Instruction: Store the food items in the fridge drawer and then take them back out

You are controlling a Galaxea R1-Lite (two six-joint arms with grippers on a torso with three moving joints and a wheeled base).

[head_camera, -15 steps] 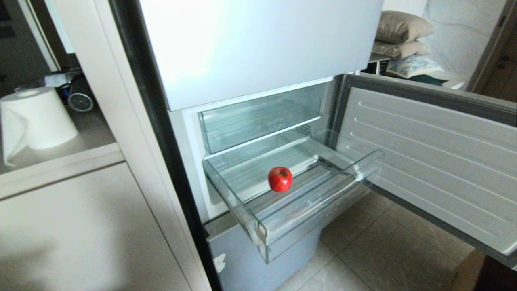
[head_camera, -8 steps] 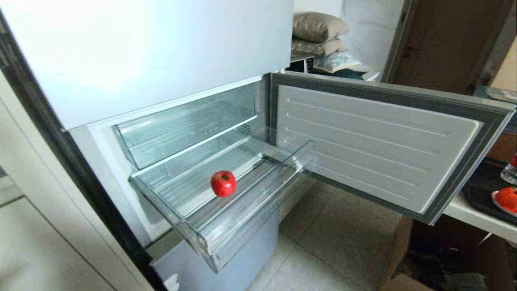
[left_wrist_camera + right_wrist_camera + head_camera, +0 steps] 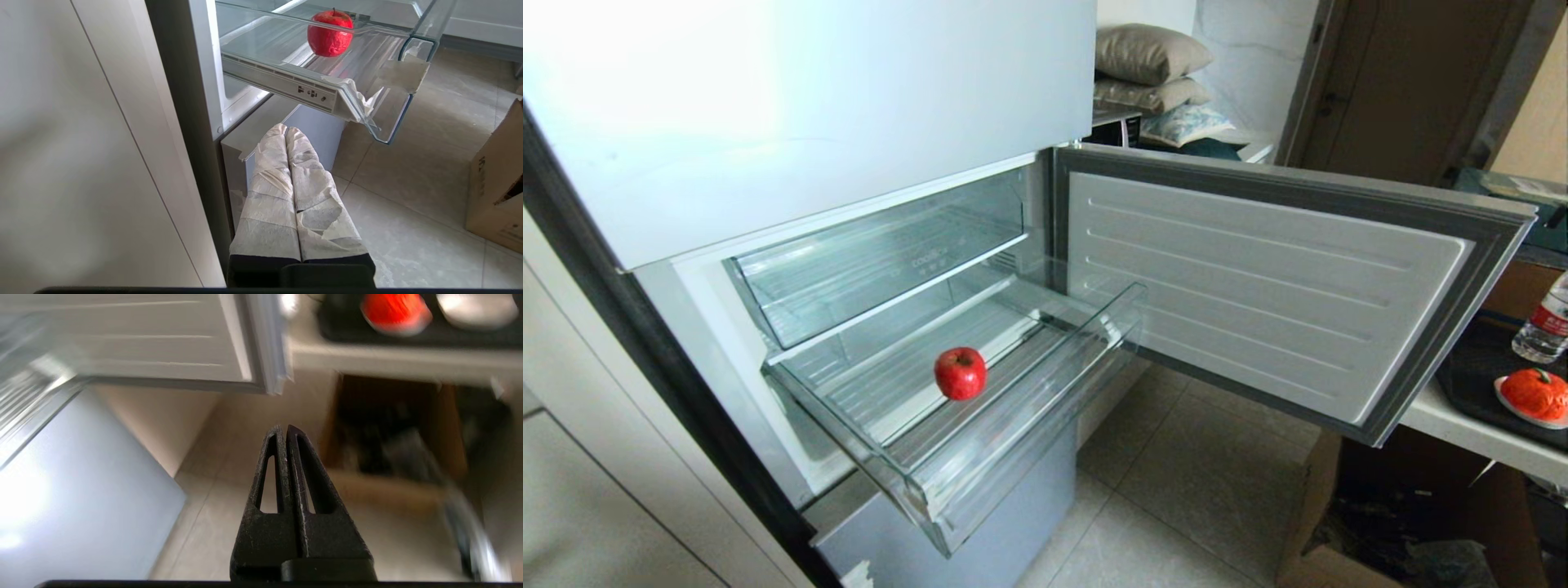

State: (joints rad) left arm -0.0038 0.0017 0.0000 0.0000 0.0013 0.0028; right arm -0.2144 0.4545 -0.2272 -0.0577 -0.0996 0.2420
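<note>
Currently, at the left, the left gripper (image 3: 286, 130), its paper-wrapped fingers pressed together and holding nothing, is held nearly level in front of the grey lower fridge panel (image 3: 314, 126) and the wide clear plastic fridge drawer (image 3: 1013, 441). That drawer is standing pulled out, and the round red toy apple (image 3: 960, 373) is sitting on its ribbed floor near the middle. Further right, the white-lined fridge door (image 3: 1258, 286) is standing open. The right gripper (image 3: 286, 430), black fingers pressed together and empty, is pointing forward over the tiled floor (image 3: 1217, 490). At far right, the orange-red ribbed toy pumpkin (image 3: 1535, 394) is lying on a white plate (image 3: 1515, 413) on a dark tray (image 3: 1470, 384), near a clear water bottle (image 3: 1543, 322).
</note>
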